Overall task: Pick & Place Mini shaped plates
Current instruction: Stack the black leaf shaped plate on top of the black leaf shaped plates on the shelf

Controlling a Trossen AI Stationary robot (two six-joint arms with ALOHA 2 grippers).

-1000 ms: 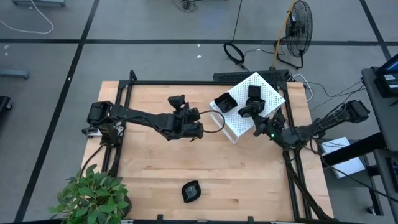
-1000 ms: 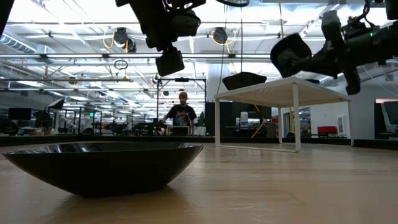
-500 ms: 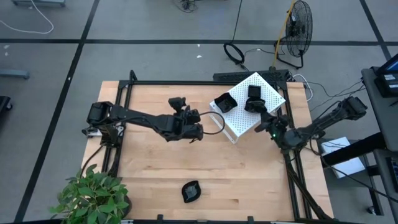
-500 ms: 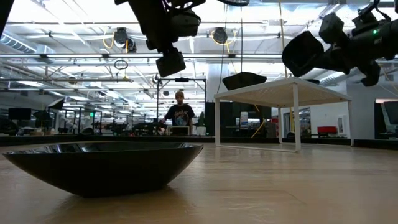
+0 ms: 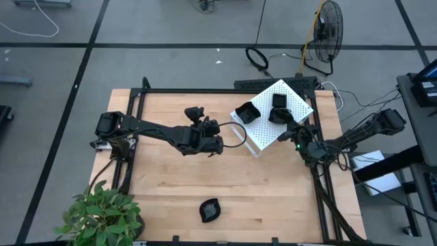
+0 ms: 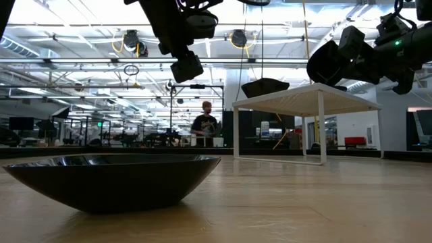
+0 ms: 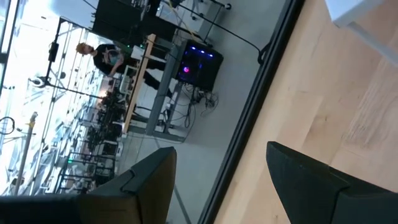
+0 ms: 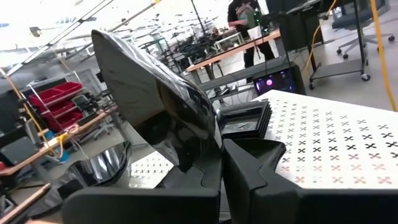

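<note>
My right gripper (image 8: pixel 221 171) is shut on a glossy black mini plate (image 8: pixel 149 99) and hovers over the right part of the white perforated box (image 5: pixel 290 102); the low view shows that plate (image 6: pixel 329 62) above the box top. On the box sit a wavy plate (image 5: pixel 246 113) and a stack of square plates (image 8: pixel 245 121). Another leaf-shaped plate (image 5: pixel 209 210) rests by its underside on the table near the near edge, large in the low view (image 6: pixel 111 179). My left gripper (image 7: pixel 217 180) is open above the table's middle, left of the box. My right gripper pinches the black plate by its rim (image 8: pixel 199 149) between the two fingers. The plate stands tilted on edge, rising away from the fingers. It is lifted clear, above the top of the white box.
The white box (image 6: pixel 304 101) stands on thin legs at the table's far right corner. A black frame rail (image 5: pixel 321 184) runs along the table's right edge. A potted plant (image 5: pixel 102 215) sits at the near left corner. A person (image 6: pixel 204 121) is in the room beyond.
My right gripper, carrying the plate, has drifted a little toward the table's right edge and turned, so the plate now sits more level with the arm in the low view. The person in the room behind has stepped to the right.
</note>
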